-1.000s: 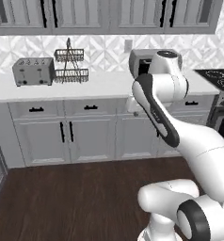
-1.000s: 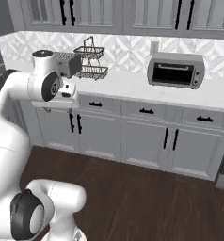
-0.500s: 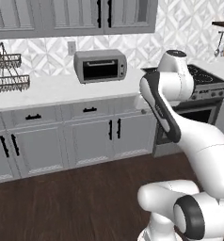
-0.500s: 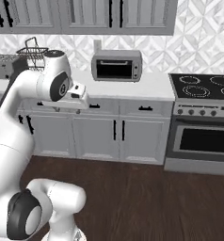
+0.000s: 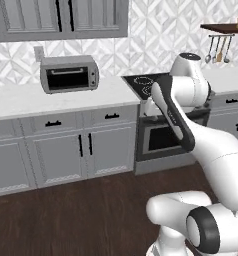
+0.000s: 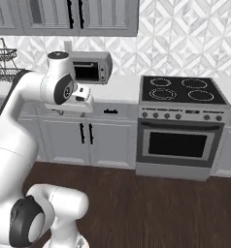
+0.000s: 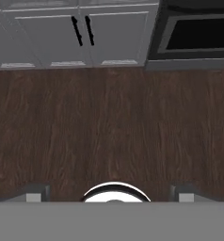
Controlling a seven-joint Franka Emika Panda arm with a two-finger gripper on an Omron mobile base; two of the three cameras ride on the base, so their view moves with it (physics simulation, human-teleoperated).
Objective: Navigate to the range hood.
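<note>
The range hood is out of view; only tiled wall shows above the black stove top (image 6: 183, 89) up to the frame's top edge. The stove (image 5: 146, 85) stands to the right of the white counter, with its oven door (image 6: 178, 145) below. My arm is folded in front of the base, the hand (image 6: 81, 97) held at counter height and pointing down at the dark wood floor (image 7: 109, 127). My gripper (image 7: 109, 192) is open, its fingertips (image 7: 36, 190) far apart with nothing between them.
A silver toaster oven (image 5: 69, 74) sits on the counter left of the stove. Grey upper cabinets (image 6: 78, 14) end just left of the stove. A dish rack (image 6: 1, 60) stands at far left. A shelf with hanging utensils (image 5: 223, 30) is right of the stove.
The whole scene has slid left as the base drove right: toaster and dish rack remain in view, and the stove now sits ahead. The arm keeps its pose.
</note>
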